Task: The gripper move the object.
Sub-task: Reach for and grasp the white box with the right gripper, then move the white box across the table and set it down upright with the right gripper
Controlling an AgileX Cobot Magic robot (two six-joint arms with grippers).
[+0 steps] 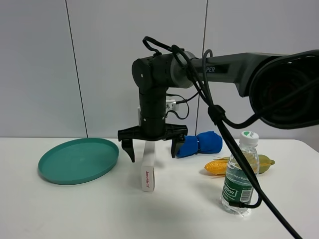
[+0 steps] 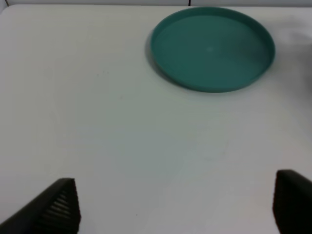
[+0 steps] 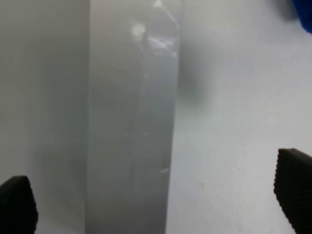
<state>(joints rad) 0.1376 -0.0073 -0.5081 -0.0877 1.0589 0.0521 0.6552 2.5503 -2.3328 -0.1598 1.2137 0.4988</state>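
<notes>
The white box (image 1: pixel 148 175) with red lettering stands on its narrow long side at the middle of the white table (image 1: pixel 75 209). My right gripper (image 1: pixel 152 148) points straight down over the box's far part. It is open, with one finger on each side of the box and not touching it. In the right wrist view the box (image 3: pixel 131 122) fills the middle, blurred, between the wide-apart fingertips (image 3: pixel 294 195) of the gripper (image 3: pixel 156 204). My left gripper (image 2: pixel 175 209) is open and empty above bare table; it does not show in the exterior view.
A teal plate (image 1: pixel 78 160) lies left of the box, also in the left wrist view (image 2: pixel 212 48). A blue rolled cloth (image 1: pixel 200 144) lies behind right. A clear water bottle (image 1: pixel 240 174) stands front right, with yellow corn (image 1: pixel 218 167) behind it.
</notes>
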